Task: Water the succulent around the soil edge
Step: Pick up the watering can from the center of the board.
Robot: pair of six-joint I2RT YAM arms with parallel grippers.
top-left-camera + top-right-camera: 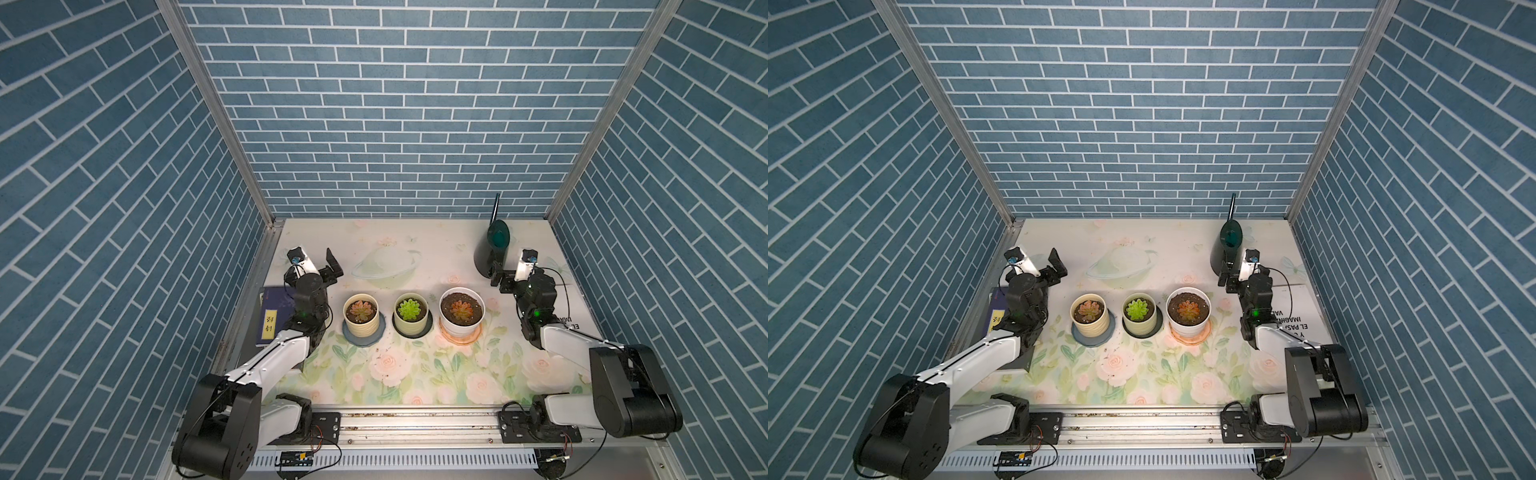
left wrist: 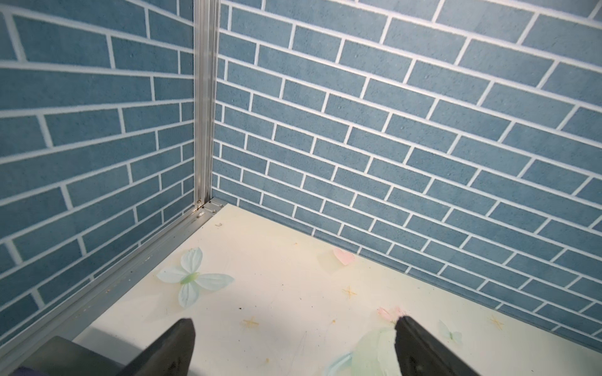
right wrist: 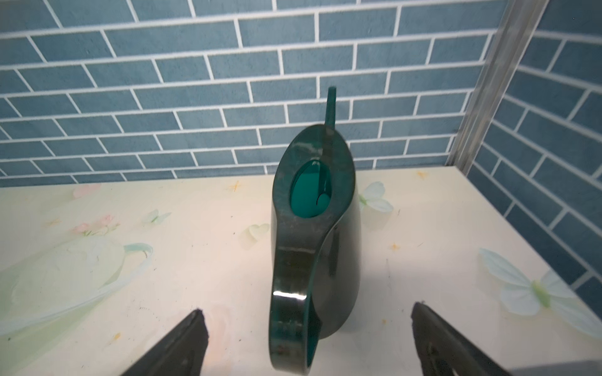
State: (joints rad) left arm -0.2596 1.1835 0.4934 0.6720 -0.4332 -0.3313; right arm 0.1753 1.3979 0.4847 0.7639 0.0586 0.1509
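Spread wide, the right claw (image 3: 309,309) flanks the handle (image 3: 288,260) of the dark green watering can (image 3: 342,254), not touching it, near the far right corner of the worktop (image 1: 436,249); that arm stretches forward, low. Three potted succulents (image 1: 411,309) stand mid-worktop. The left claw (image 2: 293,320), also apart and empty, faces the far left corner.

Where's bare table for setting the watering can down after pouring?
Free: the back strip between left gripper and watering can; the front strip between pot row and rail. Crowded: the pot row, and the left edge by the blue book.
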